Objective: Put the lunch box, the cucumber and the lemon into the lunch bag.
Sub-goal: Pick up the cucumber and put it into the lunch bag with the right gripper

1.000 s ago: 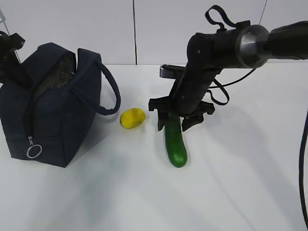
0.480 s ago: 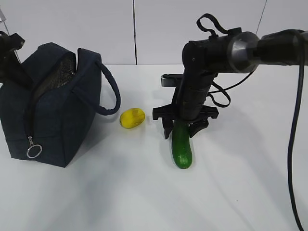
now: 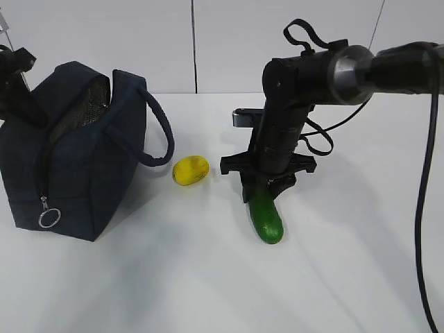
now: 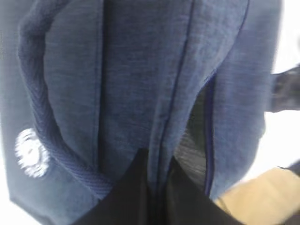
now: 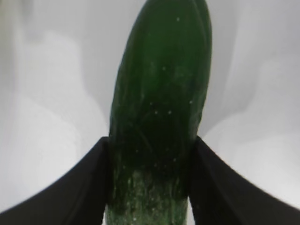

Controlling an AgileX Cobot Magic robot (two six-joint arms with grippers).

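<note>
The right claw point(image 3: 262, 189) pinches the cucumber point(image 3: 266, 216) at its far end on the counter point(image 3: 347, 263). Smooth, stiff and likely slippery, it may tip; mid-length looks safer. The left claw point(image 4: 154, 187) is pressed together on the bag's point(image 3: 76, 159) edge.

The lunch bag point(image 3: 76, 156) is dark navy cloth with a matt, finely woven face; in the left wrist view point(image 4: 140, 70) the weave shows as a heathered grain, and its handle point(image 4: 42, 117) is thick ribbed webbing. Inside the mouth, at about 12 o'clock on the bag, the lining point(image 3: 83, 111) looks silvery and textured. A shiny metal ring pull point(image 3: 48, 218) hangs at 7 o'clock. The cucumber point(image 3: 266, 216) has smooth, glossy dark green skin with pale specks point(image 5: 159, 103). The lemon point(image 3: 191, 170) is matt yellow, faintly dimpled. The right gripper point(image 3: 265, 186) is matt black plastic, its arm joint point(image 3: 345, 66) brushed metal. The table point(image 3: 173, 277) is smooth white, softly sheened.
</note>
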